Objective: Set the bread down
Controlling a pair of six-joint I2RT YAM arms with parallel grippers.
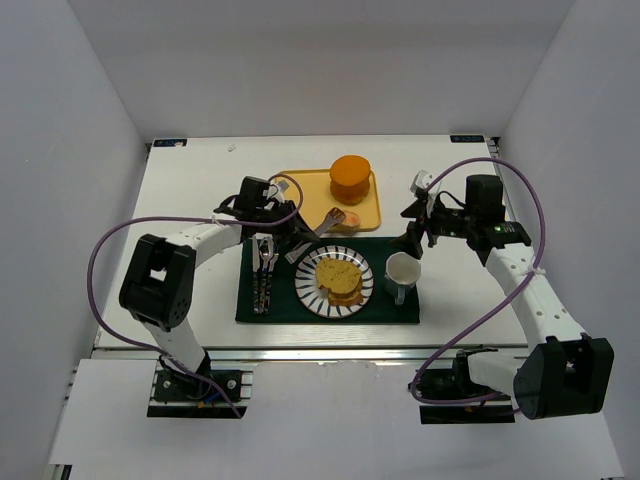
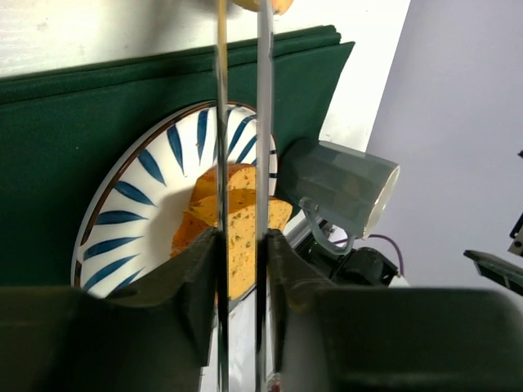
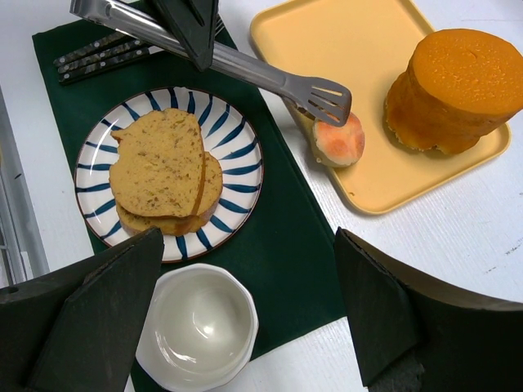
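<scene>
Table [image 1: 190,190], bread [image 1: 339,276] plated, left arm [image 1: 205,240] clamping tongs [image 3: 221,61]

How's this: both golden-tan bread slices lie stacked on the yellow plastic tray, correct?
Wrong place. The right wrist view shows both golden-tan bread slices stacked on the blue-striped white plate, not the yellow plastic tray.

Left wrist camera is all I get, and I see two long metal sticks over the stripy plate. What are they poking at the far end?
Observer: They're tongs. Their tips sit right by a small round orange-topped piece at the edge of the yellow tray; I can't tell if they touch it.
Operator: Where's the other claw?
Observer: The right claw hangs open near the white mug.
</scene>
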